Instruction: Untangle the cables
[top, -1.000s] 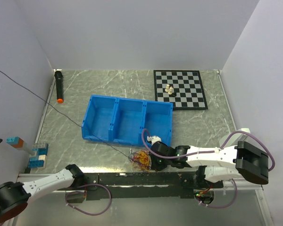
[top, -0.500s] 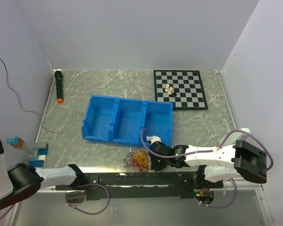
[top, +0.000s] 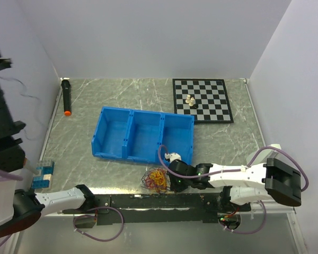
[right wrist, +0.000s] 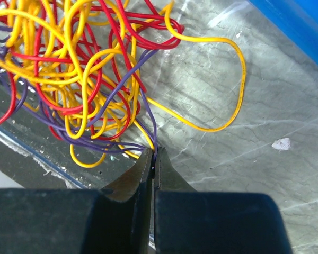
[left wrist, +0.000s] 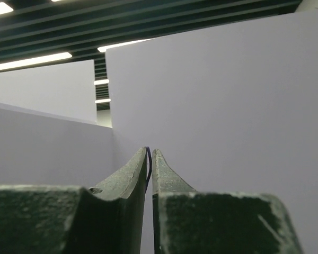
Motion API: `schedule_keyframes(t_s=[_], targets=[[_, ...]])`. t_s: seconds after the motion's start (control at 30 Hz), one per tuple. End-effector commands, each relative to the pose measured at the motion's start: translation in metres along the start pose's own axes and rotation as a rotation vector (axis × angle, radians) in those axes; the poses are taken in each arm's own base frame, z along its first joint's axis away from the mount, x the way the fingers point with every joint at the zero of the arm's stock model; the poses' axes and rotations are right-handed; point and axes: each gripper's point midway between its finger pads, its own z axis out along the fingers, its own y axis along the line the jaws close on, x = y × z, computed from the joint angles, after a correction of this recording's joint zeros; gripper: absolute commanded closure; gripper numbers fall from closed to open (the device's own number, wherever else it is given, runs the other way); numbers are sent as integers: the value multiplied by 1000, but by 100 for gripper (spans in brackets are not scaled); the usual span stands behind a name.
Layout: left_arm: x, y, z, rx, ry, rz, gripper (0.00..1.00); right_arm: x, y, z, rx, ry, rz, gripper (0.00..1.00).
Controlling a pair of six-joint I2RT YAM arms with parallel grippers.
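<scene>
1. Grey marbled counter (top: 238,143): most bare room lies along the right edge, between the far right corner and the near edge, with a strip along the far edge too. Judged the best ground for laying out a freed cable.
2. Blue plastic three-compartment bin (top: 143,135): sits mid-counter, near wall close behind the work. Likely to snag anything dragged straight toward the far edge.
3. Black-and-white chessboard mat (top: 201,114): far right corner, carrying a few pale pieces, well apart from the work.
4. Tangle of thin red, yellow-orange and dark purple cables (top: 156,180): at the near edge, about centre, just beside the drop-off. Densely crossed, with one yellow loop lying loose toward the bin.
5. Black marker pen with orange tip (top: 67,98): along the left edge near the far left corner, out of the way.
6. Right gripper (right wrist: 153,156): low at the tangle's right side, pinched tight on purple and yellow strands leaving the bunch. Judged to be the anchor.
7. Left gripper (left wrist: 150,154): raised high beyond the left edge, pointing at the wall, clamped on a dark purple strand (left wrist: 148,159).
   - Step in hand, by judgement: lifting away one purple cable, now out of the bunch.
   - Next move calls for laying the freed cable down on the counter.
   - No longer runs to the tangle; hangs loose by the left wall.
</scene>
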Motion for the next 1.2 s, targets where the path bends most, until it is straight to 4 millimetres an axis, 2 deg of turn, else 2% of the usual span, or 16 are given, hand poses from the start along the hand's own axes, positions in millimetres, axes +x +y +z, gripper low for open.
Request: schedule_keyframes(t_s=[0.0, 0.4, 0.43, 0.47, 0.5, 0.53, 0.6, 0.63, 0.7, 0.77, 0.8, 0.83, 0.9, 1.03, 1.13, 1.17], targets=[[0, -12, -3, 40, -31, -32, 83, -10, 11, -11, -49, -52, -33, 100], [23, -50, -7, 90, -70, 66, 84, -13, 16, -14, -100, -89, -44, 100], [28, -55, -8, 106, -55, 67, 82, -12, 16, -14, -99, -90, -42, 100], [38, -64, -10, 146, -17, 77, 75, -12, 15, -14, -98, -91, -42, 100], [51, -76, -14, 203, 41, 98, 72, -12, 14, -15, -96, -92, -42, 100], [74, -91, -24, 268, 135, 116, 68, -13, 15, -16, -101, -98, -41, 100], [128, -123, -62, 406, 330, 137, 57, -12, 13, -16, -102, -105, -39, 100], [162, -144, -96, 528, 436, 178, 50, -12, 12, -16, -101, -108, -39, 100], [221, -177, -185, 825, 621, 238, 29, -11, 11, -16, -101, -113, -38, 100], [262, -189, -278, 1076, 781, 258, 13, -11, 10, -16, -99, -114, -34, 100], [278, -189, -319, 1161, 858, 258, 10, -11, 9, -16, -100, -117, -32, 100], [288, -189, -352, 1228, 922, 241, 7, -10, 9, -16, -99, -118, -29, 100], [301, -185, -394, 1267, 1039, 197, 6, -11, 8, -17, -101, -127, -25, 100], [309, -178, -452, 1421, 1133, 178, 7, -10, 7, -18, -103, -131, -21, 100], [314, -161, -499, 1648, 1044, 280, 1, -10, 8, -18, -105, -127, -23, 100], [314, -157, -513, 1726, 1012, 304, 3, -10, 8, -18, -106, -126, -22, 100]])
